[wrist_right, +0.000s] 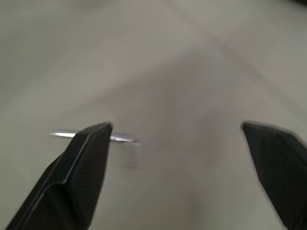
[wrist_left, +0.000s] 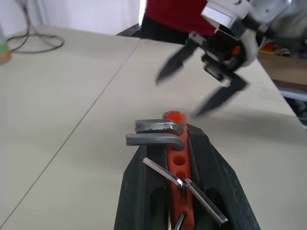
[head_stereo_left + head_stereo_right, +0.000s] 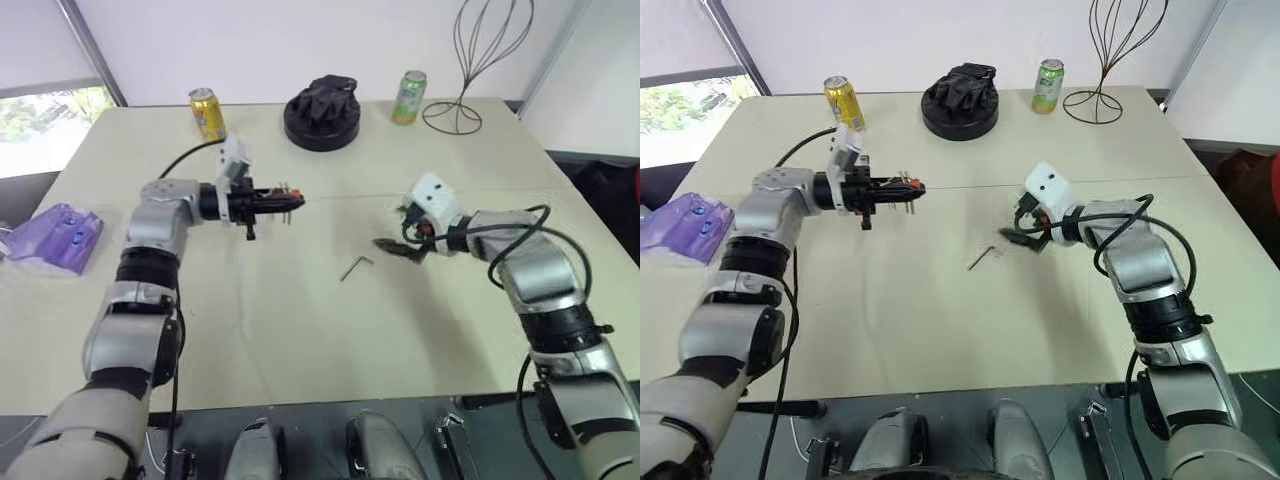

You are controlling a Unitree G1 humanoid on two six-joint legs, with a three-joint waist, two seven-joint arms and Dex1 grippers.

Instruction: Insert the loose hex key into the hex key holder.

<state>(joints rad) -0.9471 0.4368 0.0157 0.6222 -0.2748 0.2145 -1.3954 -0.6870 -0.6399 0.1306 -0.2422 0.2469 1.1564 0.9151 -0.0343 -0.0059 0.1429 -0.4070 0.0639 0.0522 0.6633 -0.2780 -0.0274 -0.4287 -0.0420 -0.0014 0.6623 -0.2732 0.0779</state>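
The thin grey L-shaped loose hex key (image 3: 355, 267) is seen flat on the counter just beside the splayed right pincer (image 3: 398, 246), while the red-orange plastic hex key holder (image 2: 178, 163) is clamped in the left pincer (image 3: 283, 203).

Bench (image 3: 300, 330) far edge: yellow can (image 3: 208, 113), black round stand (image 3: 322, 113), green can (image 3: 409, 97), wire frame (image 3: 478, 60). Purple bag (image 3: 55, 235) at left edge.
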